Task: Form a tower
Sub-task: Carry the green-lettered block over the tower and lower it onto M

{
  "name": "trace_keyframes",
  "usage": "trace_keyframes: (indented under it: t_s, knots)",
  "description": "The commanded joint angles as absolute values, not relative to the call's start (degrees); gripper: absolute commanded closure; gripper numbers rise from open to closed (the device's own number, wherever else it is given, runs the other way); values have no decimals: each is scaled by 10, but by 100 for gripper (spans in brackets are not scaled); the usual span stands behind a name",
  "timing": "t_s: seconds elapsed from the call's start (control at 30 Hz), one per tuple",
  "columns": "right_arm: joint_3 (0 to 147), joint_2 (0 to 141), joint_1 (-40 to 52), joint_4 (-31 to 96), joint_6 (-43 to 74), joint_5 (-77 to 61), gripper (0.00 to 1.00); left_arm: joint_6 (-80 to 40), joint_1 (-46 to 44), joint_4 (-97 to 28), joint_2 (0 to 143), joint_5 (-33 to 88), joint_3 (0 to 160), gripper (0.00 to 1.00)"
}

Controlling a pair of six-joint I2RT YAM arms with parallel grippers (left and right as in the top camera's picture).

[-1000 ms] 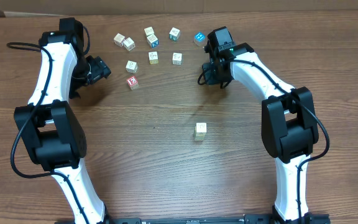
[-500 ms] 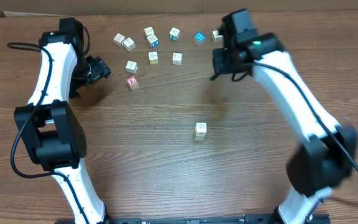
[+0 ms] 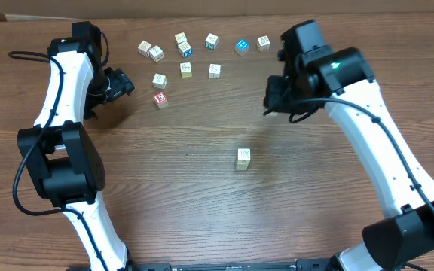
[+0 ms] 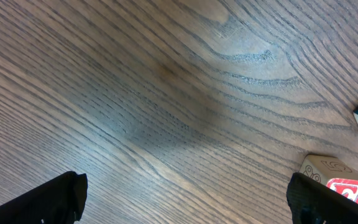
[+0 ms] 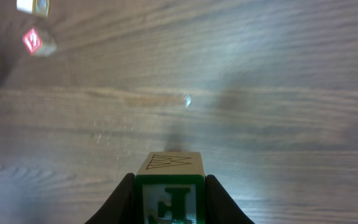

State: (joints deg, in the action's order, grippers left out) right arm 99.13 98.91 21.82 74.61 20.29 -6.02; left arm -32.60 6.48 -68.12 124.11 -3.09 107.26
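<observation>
Even overhead light, soft shadows, wrist views slightly blurred.

The table [image 3: 202, 188] is brown wood with dark wavy grain. Mid-frame overhead, the tower [image 3: 243, 158] looks pale yellow. In the right wrist view's lower centre, a cube [image 5: 169, 193] shows a green face with a tan engraved top. A red-and-white cube [image 3: 160, 99] sits upper left.

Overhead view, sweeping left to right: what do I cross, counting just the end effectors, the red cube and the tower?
left end effector → red-faced cube → tower → right end effector, shut on a green-faced cube
</observation>
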Motion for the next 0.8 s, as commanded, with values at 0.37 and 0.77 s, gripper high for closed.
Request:
trace_keyframes:
  t_s: [0.37, 0.77]
  knots:
    - [863, 990, 330, 682, 283, -61, 76, -317, 63, -683, 1225, -36, 1082, 0]
    - [813, 990, 364, 656, 333, -24, 76, -317, 63, -683, 1225, -36, 1082, 0]
